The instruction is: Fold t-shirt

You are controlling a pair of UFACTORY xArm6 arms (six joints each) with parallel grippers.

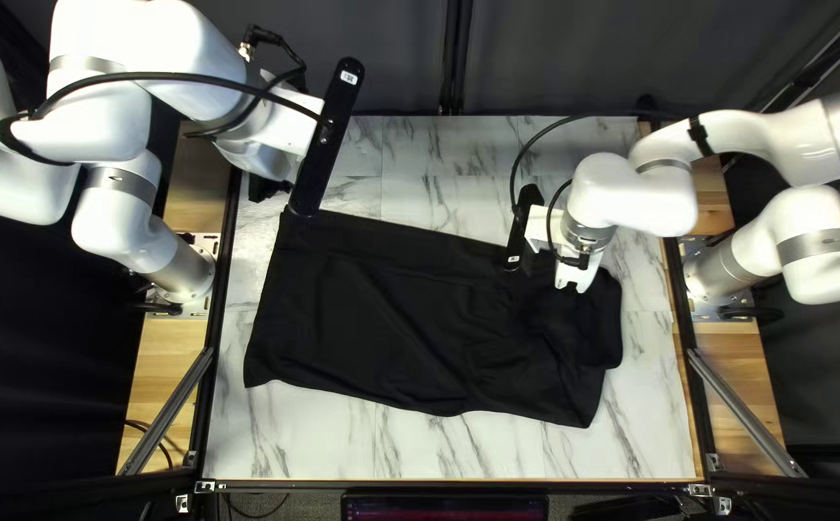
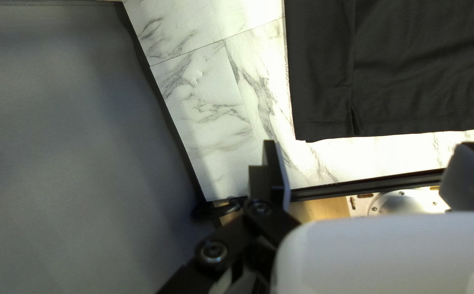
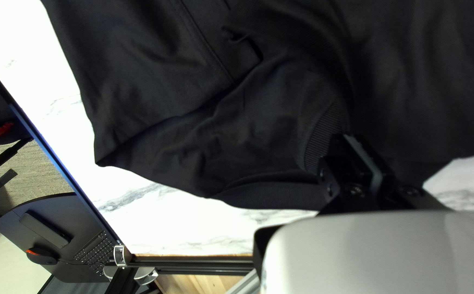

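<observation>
Shirt [image 1: 391, 309] lies on the desk [image 1: 294, 434]. Left jaws [image 1: 267, 186] hang released; right jaws [image 1: 575, 275] grasp it beside the ribbed collar [image 3: 324, 133].

The t-shirt [image 1: 391, 309] is plain black, the tabletop [image 1: 314, 434] white with grey marbled veins.

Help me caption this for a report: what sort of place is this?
Probably a robotics lab or test station: white robot arms are mounted at both sides of a marble-patterned table, with a dark curtain behind it.
</observation>
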